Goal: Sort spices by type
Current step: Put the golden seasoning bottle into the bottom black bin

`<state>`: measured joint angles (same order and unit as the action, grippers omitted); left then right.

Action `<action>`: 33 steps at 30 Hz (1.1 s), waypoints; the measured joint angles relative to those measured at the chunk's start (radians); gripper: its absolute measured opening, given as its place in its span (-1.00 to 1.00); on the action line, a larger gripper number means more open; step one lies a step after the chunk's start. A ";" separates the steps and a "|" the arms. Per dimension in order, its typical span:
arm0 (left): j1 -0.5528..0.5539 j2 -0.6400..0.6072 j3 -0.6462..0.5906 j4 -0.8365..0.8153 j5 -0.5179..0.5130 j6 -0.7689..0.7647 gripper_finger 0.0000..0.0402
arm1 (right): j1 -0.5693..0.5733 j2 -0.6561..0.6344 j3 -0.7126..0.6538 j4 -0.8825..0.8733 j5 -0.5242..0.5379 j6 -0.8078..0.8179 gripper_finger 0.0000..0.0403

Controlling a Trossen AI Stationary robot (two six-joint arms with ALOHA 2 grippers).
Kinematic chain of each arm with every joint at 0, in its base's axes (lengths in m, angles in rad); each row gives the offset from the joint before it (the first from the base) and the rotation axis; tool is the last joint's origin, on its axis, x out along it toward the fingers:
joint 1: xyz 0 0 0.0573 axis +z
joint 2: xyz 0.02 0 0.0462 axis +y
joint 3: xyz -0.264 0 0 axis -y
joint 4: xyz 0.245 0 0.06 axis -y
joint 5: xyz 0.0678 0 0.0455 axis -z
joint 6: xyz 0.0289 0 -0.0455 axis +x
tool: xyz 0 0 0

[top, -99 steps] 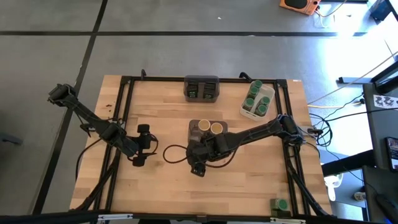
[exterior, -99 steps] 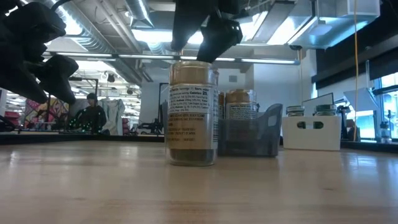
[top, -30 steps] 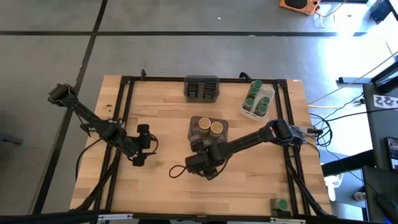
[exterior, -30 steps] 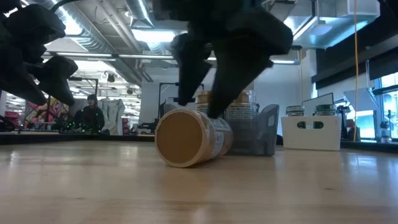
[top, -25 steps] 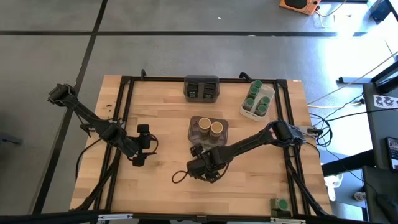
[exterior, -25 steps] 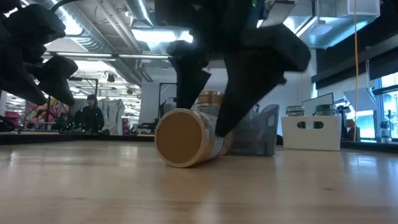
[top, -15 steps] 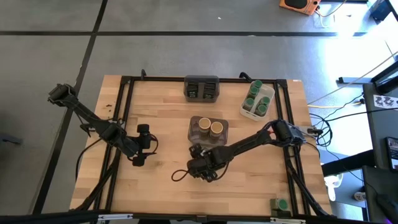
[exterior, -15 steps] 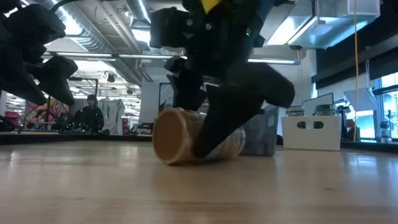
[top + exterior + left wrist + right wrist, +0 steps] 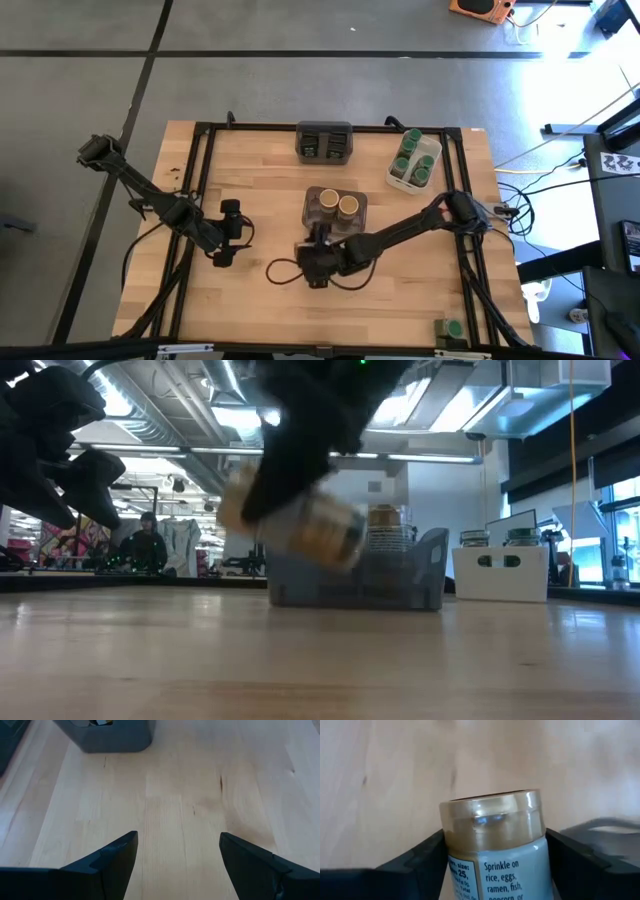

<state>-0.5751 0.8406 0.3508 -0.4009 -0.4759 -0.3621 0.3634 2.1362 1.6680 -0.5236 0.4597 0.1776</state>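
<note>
My right gripper [image 9: 315,262] is shut on a round tan-lidded spice jar [image 9: 495,855], held above the table's middle in front of the grey bin [image 9: 335,207]. In the low view the jar [image 9: 300,525] hangs blurred and tilted, clear of the wood. My left gripper [image 9: 228,232] is open and empty over the table's left part; its fingers [image 9: 177,855] stand apart over bare wood. My right gripper pinches the jar's labelled body [image 9: 451,870] between its two fingers [image 9: 415,865], one on each side, just below the lid. The jar lies along the fingers with its lid end [image 9: 490,815] pointing away from the wrist. It is lifted clear of the table and tilted.
The grey bin holds two tan-lidded jars [image 9: 340,206]. A dark bin [image 9: 324,142] stands at the far edge. A white tray [image 9: 414,162] at the far right holds green-lidded jars. One green-lidded jar [image 9: 452,329] stands at the near right corner.
The tan-lidded jar lay on its side on the table under my right gripper. The gripper has come down around it, taken hold and lifted it clear, tilted. The gripper has gone a little toward the table's left edge.
</note>
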 joint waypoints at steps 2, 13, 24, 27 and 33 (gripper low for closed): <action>0.000 0.000 0.000 0.001 0.000 0.001 0.39 | 0.008 -0.033 0.000 -0.002 0.052 0.004 0.42; -0.001 0.000 0.000 0.001 0.000 -0.003 0.39 | -0.020 -0.118 -0.023 0.022 0.221 -0.041 0.42; -0.001 0.000 0.000 0.001 0.000 -0.005 0.39 | -0.056 -0.121 -0.254 0.356 0.310 -0.058 0.42; -0.001 0.000 0.000 0.001 0.000 -0.005 0.39 | -0.055 -0.152 -0.321 0.464 0.358 -0.053 0.42; -0.001 0.000 0.000 0.002 0.000 -0.005 0.39 | -0.056 -0.170 -0.502 0.837 0.421 -0.051 0.42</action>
<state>-0.5762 0.8406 0.3508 -0.3986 -0.4757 -0.3668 0.3073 1.9659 1.1658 0.3131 0.8806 0.1261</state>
